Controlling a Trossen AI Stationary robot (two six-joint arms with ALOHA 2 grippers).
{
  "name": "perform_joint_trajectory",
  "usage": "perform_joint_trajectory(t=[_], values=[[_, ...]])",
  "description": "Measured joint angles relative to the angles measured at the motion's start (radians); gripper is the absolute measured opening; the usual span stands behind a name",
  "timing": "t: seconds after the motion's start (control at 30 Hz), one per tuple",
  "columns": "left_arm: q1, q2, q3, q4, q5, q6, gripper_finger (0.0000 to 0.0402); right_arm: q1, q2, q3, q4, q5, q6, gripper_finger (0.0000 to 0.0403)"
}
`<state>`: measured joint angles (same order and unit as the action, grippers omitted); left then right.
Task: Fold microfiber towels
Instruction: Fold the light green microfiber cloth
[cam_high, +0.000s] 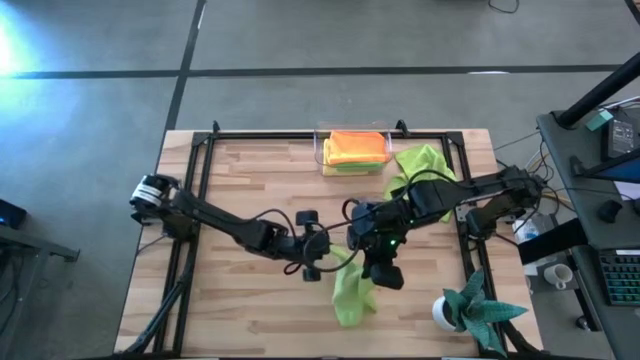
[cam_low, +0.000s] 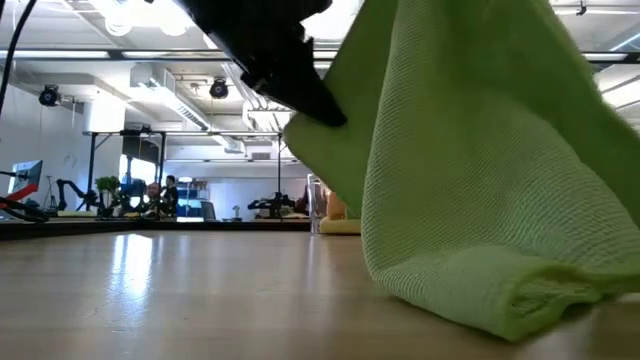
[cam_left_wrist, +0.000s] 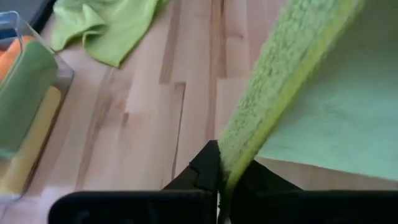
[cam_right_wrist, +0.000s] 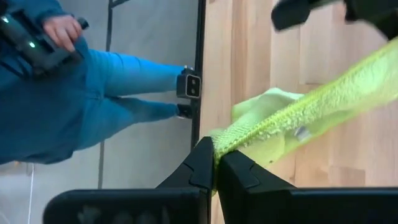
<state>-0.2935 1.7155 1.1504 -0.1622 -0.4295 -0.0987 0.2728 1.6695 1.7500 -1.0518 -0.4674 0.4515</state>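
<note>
Both my pincers are clamped shut on one lime green towel (cam_high: 352, 290) near the bench's front edge: left pincer (cam_left_wrist: 219, 186) and right pincer (cam_right_wrist: 214, 163) each pinching its hem. It looks light and floppy, sagging between grips, so I'd hold it at the corners.
</note>
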Motion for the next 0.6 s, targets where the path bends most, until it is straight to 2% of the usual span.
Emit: perform_joint_trajectory(t=[0.27, 0.6], values=[[-0.004, -0.138, 0.069, -0.309, 0.106, -0.059, 0.0000, 0.035, 0.000, 0.009, -0.008, 0.014, 0.005, 0.0009], [-0.009, -0.270, 0.238, -0.629, 0.251, -0.192, 0.0000, 0.066, -0.006, 0.011, -0.080, 0.053, 0.093, 0.0009]])
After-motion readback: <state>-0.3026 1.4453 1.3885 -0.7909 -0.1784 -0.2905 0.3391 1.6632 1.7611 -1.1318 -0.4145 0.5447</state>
